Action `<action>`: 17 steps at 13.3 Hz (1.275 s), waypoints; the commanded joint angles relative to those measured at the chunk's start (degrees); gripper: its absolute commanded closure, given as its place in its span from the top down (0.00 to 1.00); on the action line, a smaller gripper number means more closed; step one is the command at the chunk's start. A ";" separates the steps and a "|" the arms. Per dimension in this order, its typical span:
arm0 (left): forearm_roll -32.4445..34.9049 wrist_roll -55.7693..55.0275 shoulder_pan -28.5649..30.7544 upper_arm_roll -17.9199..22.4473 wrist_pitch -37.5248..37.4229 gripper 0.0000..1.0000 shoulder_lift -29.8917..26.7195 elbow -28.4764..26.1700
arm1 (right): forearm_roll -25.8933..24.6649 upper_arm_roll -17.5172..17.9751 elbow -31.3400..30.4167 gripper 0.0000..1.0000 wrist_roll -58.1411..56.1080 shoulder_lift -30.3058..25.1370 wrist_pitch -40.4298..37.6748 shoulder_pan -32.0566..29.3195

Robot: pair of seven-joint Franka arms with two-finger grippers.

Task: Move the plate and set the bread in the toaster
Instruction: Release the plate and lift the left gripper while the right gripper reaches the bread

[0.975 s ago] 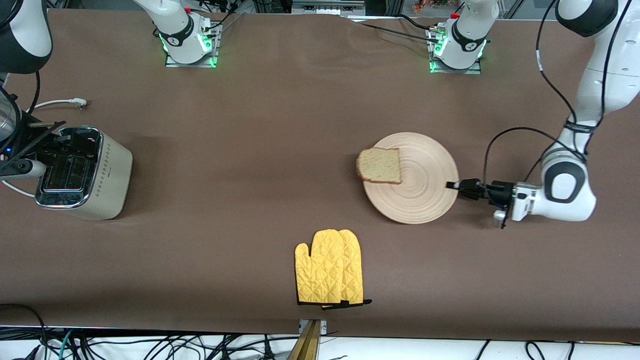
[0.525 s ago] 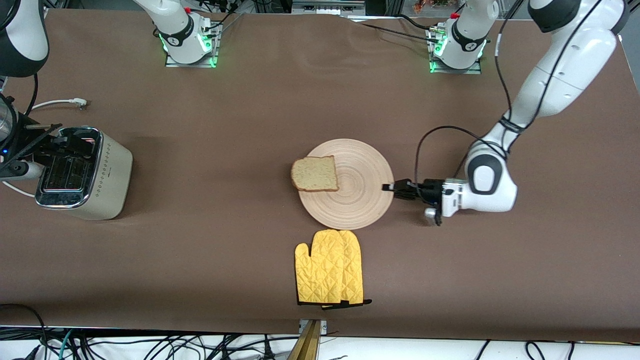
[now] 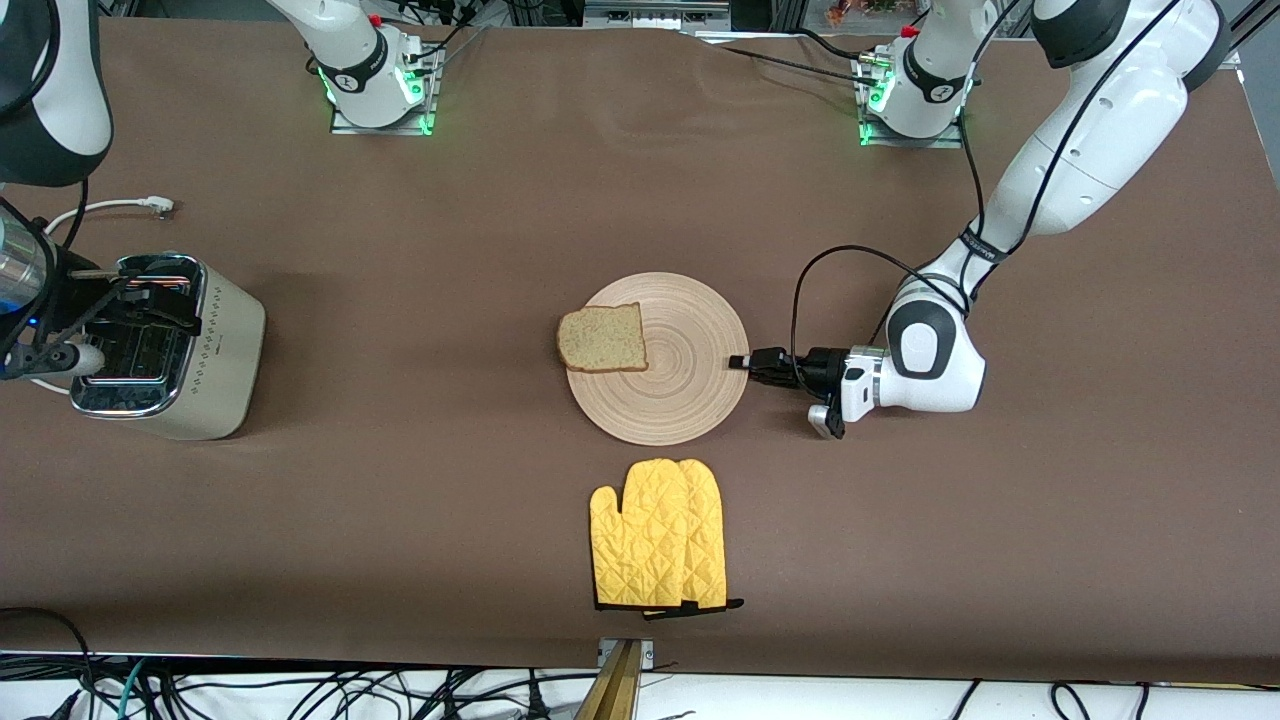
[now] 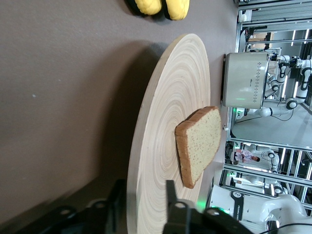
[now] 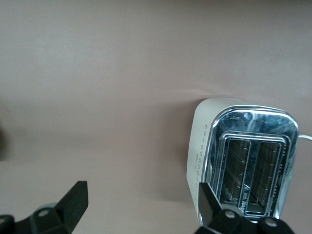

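Observation:
The pale wood plate (image 3: 680, 390) lies at the middle of the table, with the brown bread (image 3: 601, 339) on its edge toward the right arm's end. My left gripper (image 3: 742, 362) is low at the plate's rim toward the left arm's end and is opening to let go of that rim. The left wrist view shows one finger on each face of the plate (image 4: 170, 97), at the gripper (image 4: 144, 184), with the bread (image 4: 200, 144) lying flat. The cream toaster (image 3: 215, 350) stands at the right arm's end. My right gripper (image 3: 165, 300) hangs open over the toaster (image 5: 234, 161), its jaws (image 5: 141, 190) empty.
A yellow oven mitt (image 3: 658, 548) lies just nearer to the front camera than the plate, and its tips show in the left wrist view (image 4: 161, 6). The toaster's white cord (image 3: 120, 207) trails toward the robots' bases.
My left gripper has dragged the plate with the bread from the left arm's end to the middle of the table. The right gripper has shifted slightly over the toaster.

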 commanded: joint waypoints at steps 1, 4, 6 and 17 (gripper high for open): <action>-1.16 0.85 0.85 0.04 -0.43 1.00 -1.18 -0.40 | 5.16 0.47 -1.17 1.00 0.99 0.78 -0.40 0.19; 7.23 0.24 2.00 1.62 -0.95 1.00 -5.21 -0.05 | 14.13 0.73 -1.27 1.00 0.99 4.12 -0.40 1.85; 15.24 -2.65 5.14 2.15 -3.31 1.00 -8.29 0.39 | 18.79 0.73 -1.27 1.00 0.99 6.13 0.03 4.22; 63.23 -36.82 7.81 -1.72 -39.42 1.00 -27.97 22.61 | 49.03 0.82 -1.27 1.00 -0.15 23.18 6.62 15.74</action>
